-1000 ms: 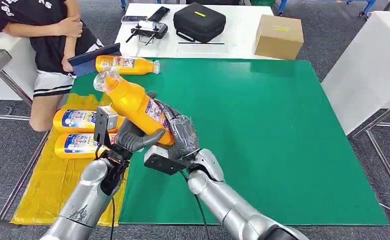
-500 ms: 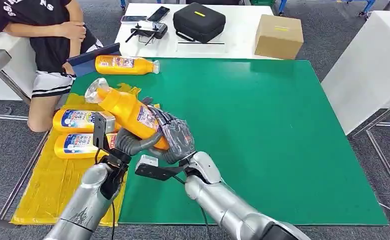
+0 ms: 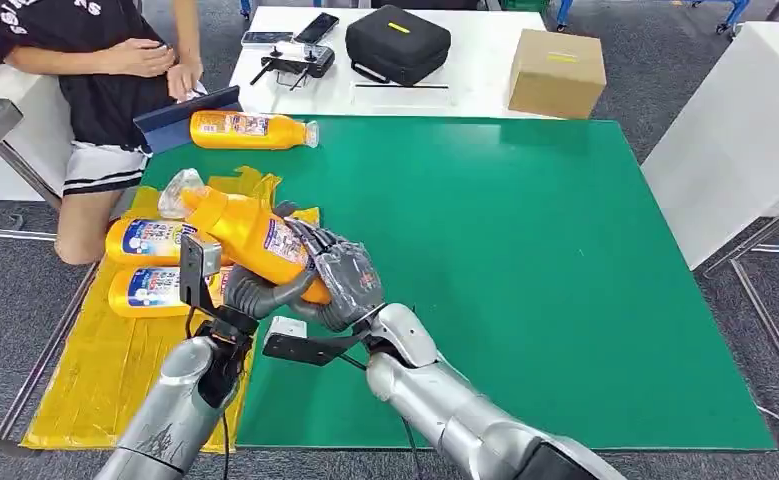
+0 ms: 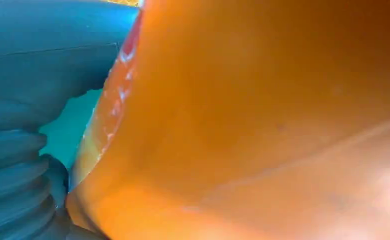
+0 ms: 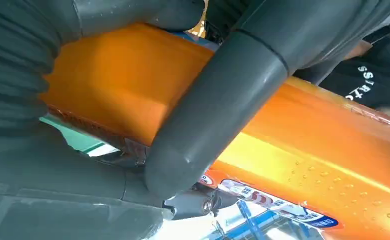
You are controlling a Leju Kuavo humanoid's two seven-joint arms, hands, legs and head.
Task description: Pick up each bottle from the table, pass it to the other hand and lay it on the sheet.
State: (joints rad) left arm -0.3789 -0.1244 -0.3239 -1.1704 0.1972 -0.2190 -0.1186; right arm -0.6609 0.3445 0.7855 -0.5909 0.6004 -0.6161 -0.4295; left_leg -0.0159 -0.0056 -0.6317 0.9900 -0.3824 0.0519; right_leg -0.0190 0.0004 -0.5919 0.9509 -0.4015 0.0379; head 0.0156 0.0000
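The right hand grips one orange bottle (image 3: 250,235) over the counter's (image 3: 525,250) near-left edge: right hand (image 3: 340,280) fingers wrapped around its base, left hand open beside it. Long axis tilts up, cap far-left toward the yellow sheet (image 3: 95,370), which lies nearer the left hand.

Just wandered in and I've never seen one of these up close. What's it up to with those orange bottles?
The robot is passing an orange bottle between its left hand and right hand; only the right hand grips it above the edge of the green table. Two bottles already lie on the yellow sheet, and another bottle waits at the table's far edge. A seated person is nearby.
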